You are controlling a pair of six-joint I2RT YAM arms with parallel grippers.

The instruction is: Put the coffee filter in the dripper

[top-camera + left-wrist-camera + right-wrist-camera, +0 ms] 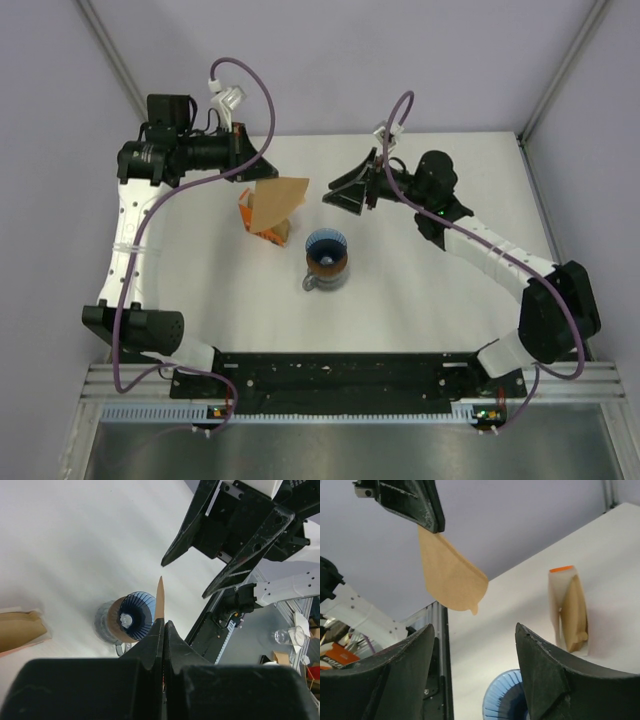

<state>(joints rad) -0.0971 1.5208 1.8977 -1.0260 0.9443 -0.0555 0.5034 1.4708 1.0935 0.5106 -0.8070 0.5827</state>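
Pinches the filter point(280, 203) by its upper edge in the left gripper point(264, 172), jaws pressed together on the paper, so the fan hangs free in the air at about eleven o'clock of the dripper point(327, 248), not yet in it. Leaves the dripper mouth-up on the jug point(322, 282) near mid-table, open to receive. Hovers the right gripper point(347, 193) at one o'clock of the dripper, jaws spread and holding nothing, probably to steady or open the paper. From the top, overlaps filter and pack point(252, 213), hiding any gap. From the right wrist, shows the filter well above the upright pack and apart from it. From the left wrist, shows the filter edge-on as a thin sliver beside the dripper's rim, and the closed grip most plainly.
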